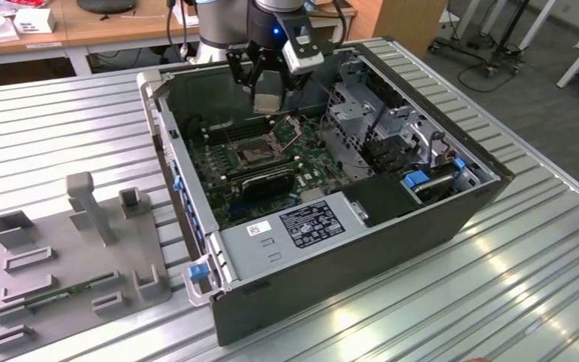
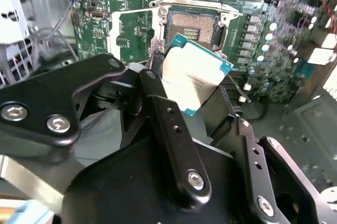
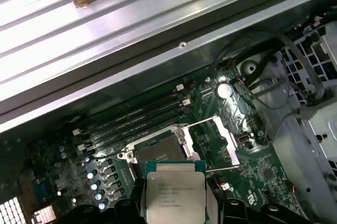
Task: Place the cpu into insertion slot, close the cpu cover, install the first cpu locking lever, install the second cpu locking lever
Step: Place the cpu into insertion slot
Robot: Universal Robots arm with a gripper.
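My gripper (image 1: 266, 92) hangs inside the open computer case, shut on the cpu (image 1: 268, 104), a pale silvery square chip. In the second wrist view the cpu (image 2: 192, 74) sits tilted between black fingers (image 2: 158, 95), just above the insertion slot (image 2: 192, 26). The slot's dark centre is uncovered. The cpu cover (image 2: 131, 31), a silvery frame with a square window, stands swung open beside the slot. The first wrist view shows the cpu (image 3: 175, 195), the insertion slot (image 3: 158, 153) beyond it and the raised cpu cover (image 3: 213, 145).
The green motherboard (image 1: 315, 162) lies in the case (image 1: 370, 249), walled on all sides. A metal drive cage (image 1: 370, 121) crowds the case's right in the exterior view, and a labelled panel lies at its near side. Memory slots (image 3: 131, 124) run beside the socket. A grey fixture (image 1: 68, 256) sits on the slatted table.
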